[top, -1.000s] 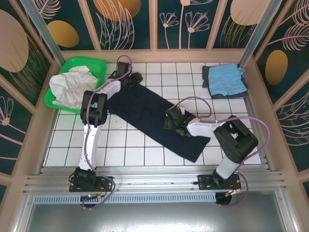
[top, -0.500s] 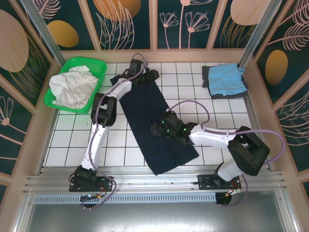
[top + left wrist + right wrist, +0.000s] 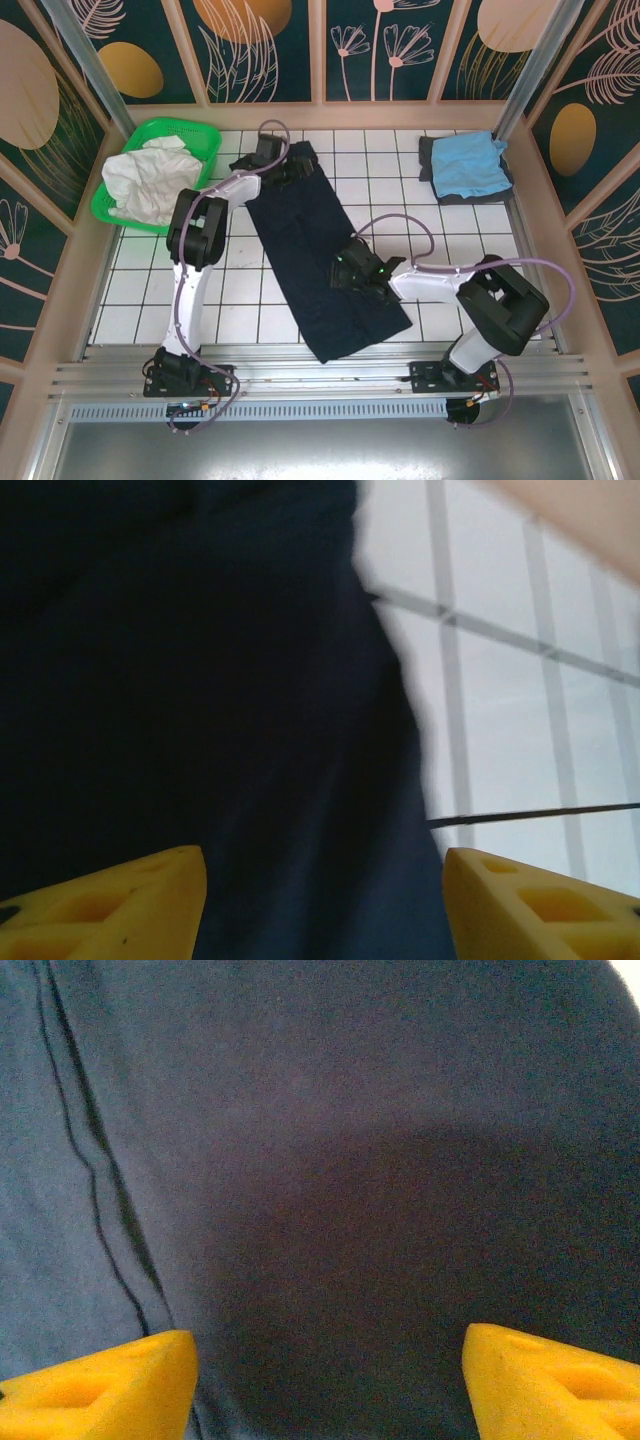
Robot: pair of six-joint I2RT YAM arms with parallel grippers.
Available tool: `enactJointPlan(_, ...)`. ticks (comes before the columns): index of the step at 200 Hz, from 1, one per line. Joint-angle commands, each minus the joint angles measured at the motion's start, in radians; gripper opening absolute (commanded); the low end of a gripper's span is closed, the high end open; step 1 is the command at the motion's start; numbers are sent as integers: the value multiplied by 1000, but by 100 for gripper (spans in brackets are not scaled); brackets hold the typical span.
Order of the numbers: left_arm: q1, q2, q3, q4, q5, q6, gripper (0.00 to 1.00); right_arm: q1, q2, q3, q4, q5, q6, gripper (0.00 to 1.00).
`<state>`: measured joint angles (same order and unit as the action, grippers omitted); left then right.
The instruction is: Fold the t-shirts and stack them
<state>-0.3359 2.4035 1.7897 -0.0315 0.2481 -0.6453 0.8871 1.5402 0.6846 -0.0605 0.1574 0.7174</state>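
A large dark navy t-shirt (image 3: 312, 232) lies as a long flat strip from the far middle of the table towards the near edge. My left gripper (image 3: 287, 164) hovers at its far end, jaws open over the navy cloth (image 3: 200, 680), with bare tile to the right. Over the strip's near half, my right gripper (image 3: 350, 270) stands open above smooth navy cloth (image 3: 350, 1110), a seam running down the left. Nothing is pinched between either pair of yellow fingertips (image 3: 110, 1385). A folded light blue t-shirt (image 3: 467, 165) rests on a dark grey one (image 3: 428, 160) at the far right.
A green plastic basket (image 3: 200, 140) holding crumpled white cloth (image 3: 150, 180) stands at the far left. The white tiled table (image 3: 140, 290) is bounded by a wooden rim and patterned panels. The metal rail (image 3: 320, 375) runs along the near edge.
The navy shirt has swung from a diagonal lie to a more lengthwise strip. My left gripper moved right along the far edge, then slightly back. My right gripper shifted left over the cloth.
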Motion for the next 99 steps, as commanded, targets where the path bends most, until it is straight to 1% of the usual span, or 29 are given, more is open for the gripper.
enactJointPlan(1, 1, 62, -30, 47, 17, -55, 63, 79, -19, -65, -5, -56, 106, 71)
enactJointPlan(29, -13, 135, 23, 94, 71, -88, 62, 170, 8, -68, 19, -55, 206, 72)
enactJointPlan(51, -43, 227, 170, 93, 133, -91, 62, 220, 43, -15, 66, -82, 219, 74)
enactJointPlan(63, -63, 292, 282, 75, 172, -94, 62, 231, 57, 41, 40, -78, 200, 75)
enactJointPlan(82, -85, 369, 455, 29, 217, -98, 63, 233, 30, 96, -30, -10, 176, 76)
enactJointPlan(99, -91, 355, 501, 8, 220, -90, 64, 217, -28, 80, -56, 21, 151, 76)
